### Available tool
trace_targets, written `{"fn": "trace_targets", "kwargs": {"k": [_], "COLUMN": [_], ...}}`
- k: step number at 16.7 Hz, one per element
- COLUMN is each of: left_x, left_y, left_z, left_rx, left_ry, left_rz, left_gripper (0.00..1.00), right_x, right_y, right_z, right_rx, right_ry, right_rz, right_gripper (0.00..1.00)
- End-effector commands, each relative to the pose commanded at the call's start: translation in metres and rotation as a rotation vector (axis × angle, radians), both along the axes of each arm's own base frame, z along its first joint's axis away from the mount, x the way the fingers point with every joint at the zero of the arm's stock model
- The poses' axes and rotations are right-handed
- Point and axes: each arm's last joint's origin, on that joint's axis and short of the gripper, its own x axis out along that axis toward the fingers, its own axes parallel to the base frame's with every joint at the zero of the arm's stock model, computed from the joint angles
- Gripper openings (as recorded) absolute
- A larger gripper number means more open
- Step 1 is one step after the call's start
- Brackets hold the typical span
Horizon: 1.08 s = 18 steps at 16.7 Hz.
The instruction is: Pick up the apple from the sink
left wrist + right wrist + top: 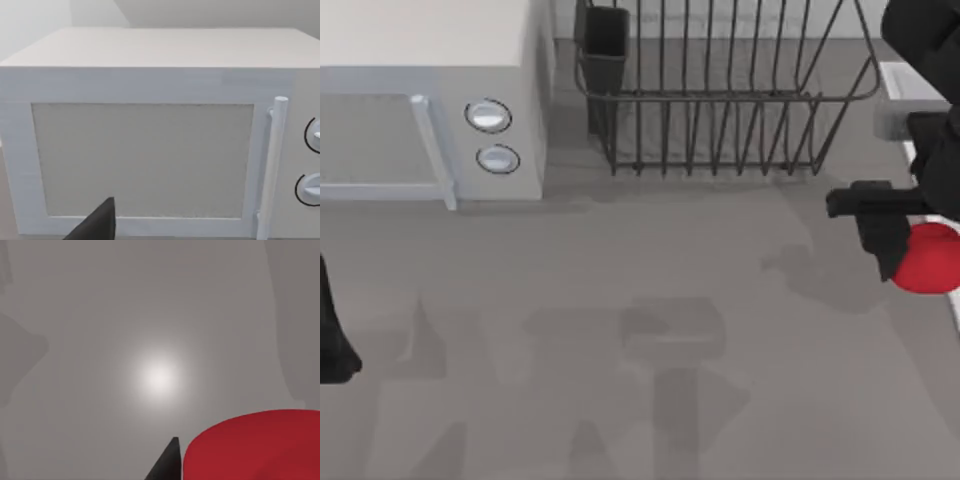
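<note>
From above, my right gripper (905, 255) sits at the right edge of the table (650, 300), its dark fingers against the apple (930, 258). The apple is red and round, at the far right, overlapping the pale rim of the sink (905, 80), which runs down that same edge; whether the fruit is resting on something or lifted I cannot tell. The fingers seem to be closed around it, though the top view hides part of the contact behind my arm.

My right wrist view adds what the overhead cannot: the apple (260, 447) very close to the lens, with 1 dark fingertip (167, 465) pressed right beside its curve, and grey surface with a bright glare spot beyond.

My left gripper (332, 340) is parked at the table's left edge, well apart from the fruit; I cannot tell how its fingers stand. Its wrist view looks straight at the microwave (150, 150) door, handle and 2 knobs, with 1 dark fingertip (97, 225) in the foreground. From above, the microwave (430, 110) stands at the back left, and the black wire dish rack (720, 90) stands just beside it at the back.
</note>
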Motion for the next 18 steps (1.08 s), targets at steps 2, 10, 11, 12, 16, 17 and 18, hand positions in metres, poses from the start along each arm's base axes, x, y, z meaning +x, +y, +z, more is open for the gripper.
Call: {"fn": "trace_targets", "kwargs": {"k": [2, 10, 11, 12, 16, 17, 18], "left_x": [0.000, 0.000, 0.000, 0.000, 0.000, 0.000, 0.000], "left_y": [0.000, 0.000, 0.000, 0.000, 0.000, 0.000, 0.000], "left_z": [0.000, 0.000, 0.000, 0.000, 0.000, 0.000, 0.000], "left_rx": [0.000, 0.000, 0.000, 0.000, 0.000, 0.000, 0.000], "left_ry": [0.000, 0.000, 0.000, 0.000, 0.000, 0.000, 0.000], "left_rz": [0.000, 0.000, 0.000, 0.000, 0.000, 0.000, 0.000], "left_gripper": [1.00, 1.00, 1.00, 1.00, 1.00, 1.00, 1.00], "right_x": [-0.008, -0.005, -0.004, -0.002, -0.004, -0.005, -0.007], "right_y": [0.004, 0.004, 0.005, 0.006, 0.006, 0.005, 0.005], "right_z": [0.000, -0.021, -0.032, -0.044, -0.091, -0.100, -0.107], "right_rx": [0.002, -0.001, 0.000, 0.002, 0.009, 0.006, 0.004], "right_ry": [-0.006, 0.004, 0.002, -0.003, -0.019, -0.014, -0.009], "right_rz": [0.000, -0.004, -0.003, -0.003, -0.001, 0.000, 0.000], "right_gripper": [0.00, 0.00, 0.00, 0.00, 0.00, 0.00, 0.00]}}
